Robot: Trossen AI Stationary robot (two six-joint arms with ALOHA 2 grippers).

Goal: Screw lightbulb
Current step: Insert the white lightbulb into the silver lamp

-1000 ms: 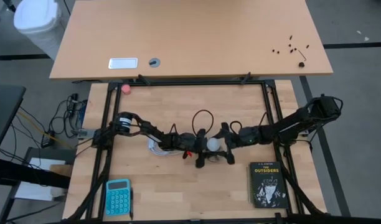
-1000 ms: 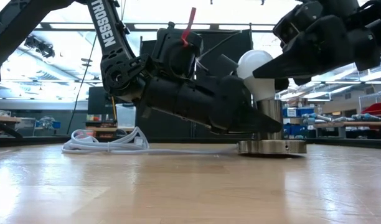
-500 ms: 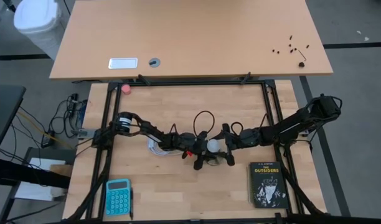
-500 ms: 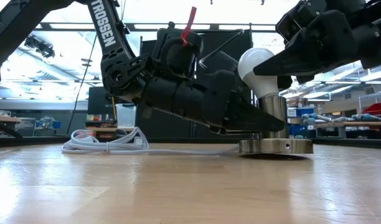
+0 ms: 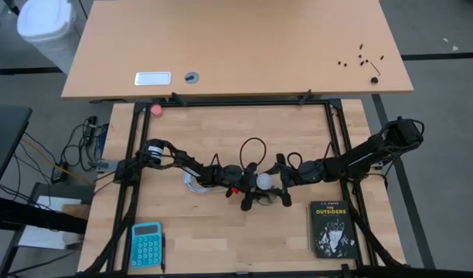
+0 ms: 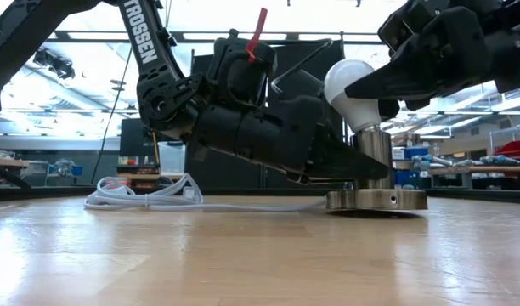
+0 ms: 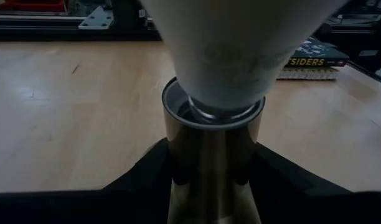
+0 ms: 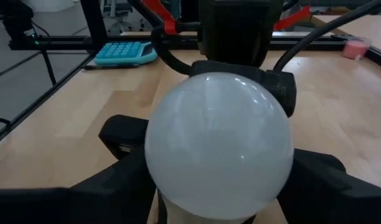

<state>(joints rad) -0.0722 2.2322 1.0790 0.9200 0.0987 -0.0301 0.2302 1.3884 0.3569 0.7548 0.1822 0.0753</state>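
Both hands meet at the middle of the desk point(image 5: 221, 232). Left hand point(image 6: 349, 166) lies low along the wood and is clamped narrow on the upright metal socket point(image 6: 373, 153), its fingers point(image 7: 147, 177) on either side of the tube in the left wrist view. Right hand point(image 6: 362, 85) reaches in from the other side with its fingers point(image 8: 116, 140) flanking the globe of the lightbulb point(image 6: 352, 85); I cannot tell whether they press on the glass or stand just off it.

That lightbulb leans to the left with its narrow neck point(image 7: 225, 93) dropped into the mouth of the socket, the white globe above the rim. Its socket rises from a round metal base point(image 6: 376, 201) flat on the desk.

Open room is tight around the bulb, since both arms crowd it from left and right. Nearer the front edge the wood is bare between a blue calculator point(image 5: 146, 243) at the left corner and a dark book point(image 5: 331, 228) at the right. A coiled white cord point(image 6: 145, 194) lies beside the left arm and trails to the base. Inside the black frame, a pink ball point(image 5: 156, 110) sits near the far left corner.

Beyond stands a second, paler table point(image 5: 236, 46) with a small white plate and scattered dark bits. Low down, the room behind shows bright ceiling lights and shelving.
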